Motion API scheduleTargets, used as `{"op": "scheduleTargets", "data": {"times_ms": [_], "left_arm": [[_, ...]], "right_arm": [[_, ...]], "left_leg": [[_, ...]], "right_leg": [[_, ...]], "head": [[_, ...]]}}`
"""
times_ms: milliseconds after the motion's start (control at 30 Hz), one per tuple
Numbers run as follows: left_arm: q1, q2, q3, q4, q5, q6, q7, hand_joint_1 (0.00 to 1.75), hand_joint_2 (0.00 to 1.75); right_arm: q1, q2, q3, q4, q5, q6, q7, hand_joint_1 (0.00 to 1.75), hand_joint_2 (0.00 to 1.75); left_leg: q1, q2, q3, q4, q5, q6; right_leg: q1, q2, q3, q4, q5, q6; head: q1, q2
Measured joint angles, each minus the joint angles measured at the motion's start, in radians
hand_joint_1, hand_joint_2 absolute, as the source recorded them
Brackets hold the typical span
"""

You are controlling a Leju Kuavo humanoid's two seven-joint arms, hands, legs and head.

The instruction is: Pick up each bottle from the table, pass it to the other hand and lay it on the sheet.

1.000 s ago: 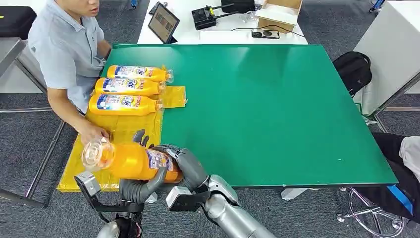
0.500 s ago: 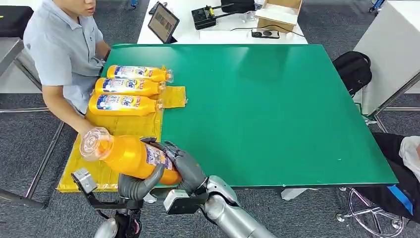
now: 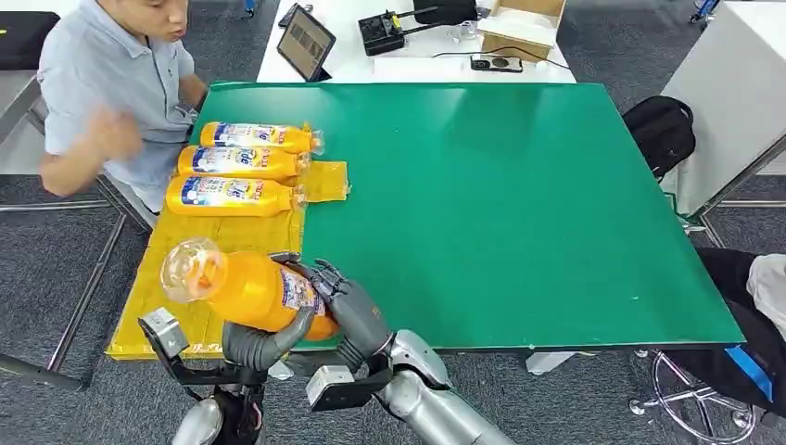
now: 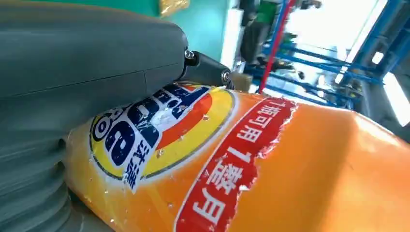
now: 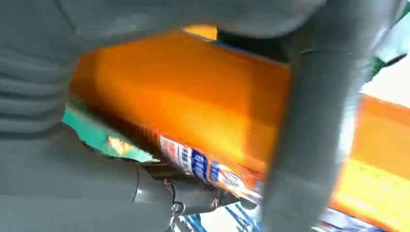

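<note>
Both hands, left hand (image 3: 264, 343) and right hand (image 3: 348, 311), grip orange bottle (image 3: 246, 289), blue-yellow label, clear cap showing.

Bright, even light (wrist views blurred)

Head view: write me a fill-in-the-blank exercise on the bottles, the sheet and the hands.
1. The number of orange bottles lying side by side on the yellow sheet is ____.
2. The orange bottle in the air is gripped by ____ robot hands, left hand and right hand.
3. The table top is coloured ____.

Missing words: three; both; green
</note>
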Motion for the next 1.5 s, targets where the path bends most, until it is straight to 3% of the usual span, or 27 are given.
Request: {"op": "scheduleTargets", "data": {"times_ms": [400, 667, 900, 1167, 1300, 1467, 1500], "left_arm": [[-0.106, 0.023, 0.115, 0.132, -0.165, 0.155, 0.011, 1.75, 1.75], [-0.215, 0.039, 0.204, 0.25, -0.421, 0.381, 0.041, 1.75, 1.75], [-0.34, 0.053, 0.249, 0.391, -0.523, 0.458, 0.042, 1.75, 1.75], [-0.422, 0.106, 0.235, 0.549, -0.947, 0.668, 0.116, 1.75, 1.75], [-0.464, 0.14, 0.191, 0.645, -1.157, 0.663, 0.21, 1.75, 1.75], [-0.495, 0.158, 0.151, 0.721, -1.225, 0.622, 0.255, 1.75, 1.75], [-0.503, 0.16, 0.143, 0.737, -1.244, 0.598, 0.266, 1.68, 1.75]], "right_arm": [[0.014, -0.018, 0.095, -0.048, -0.016, -0.001, 0.0, 0.0, 0.0], [0.012, -0.02, 0.125, -0.051, -0.047, 0.027, 0.0, 0.0, 0.0], [0.003, -0.019, 0.146, -0.052, -0.064, 0.031, 0.0, 0.0, 0.0], [-0.01, -0.019, 0.158, -0.053, -0.078, 0.057, 0.0, 0.0, 0.0], [-0.016, -0.019, 0.16, -0.054, -0.077, 0.069, 0.0, 0.0, 0.0], [-0.017, -0.019, 0.161, -0.056, -0.074, 0.077, 0.0, 0.0, 0.0], [-0.017, -0.019, 0.161, -0.056, -0.07, 0.079, 0.0, 0.0, 0.0]], "left_leg": [[0.001, 0.0, 0.0, 0.0, 0.001, 0.0], [0.0, -0.003, 0.0, 0.0, 0.001, 0.0], [0.0, -0.002, 0.0, 0.0, 0.001, 0.0], [0.0, -0.001, 0.0, 0.0, 0.001, 0.0], [0.0, -0.001, 0.0, 0.0, 0.001, 0.0], [0.0, -0.001, 0.0, 0.0, 0.001, 0.0], [0.0, -0.001, 0.0, 0.0, 0.001, 0.0]], "right_leg": [[0.0, 0.0, 0.0, 0.0, 0.0, 0.0], [0.0, -0.002, 0.001, 0.0, 0.0, 0.0], [0.0, -0.001, 0.001, 0.001, 0.0, 0.0], [0.0, -0.001, 0.001, 0.001, 0.0, 0.0], [0.0, -0.001, 0.001, 0.001, 0.0, 0.0], [0.0, -0.001, 0.001, 0.001, 0.0, 0.0], [0.0, -0.001, 0.001, 0.001, 0.0, 0.0]], "head": [[0.0, 0.0], [0.0, 0.0], [0.001, 0.0], [0.0, 0.0], [0.0, 0.0], [0.0, 0.0], [0.0, 0.0]]}}
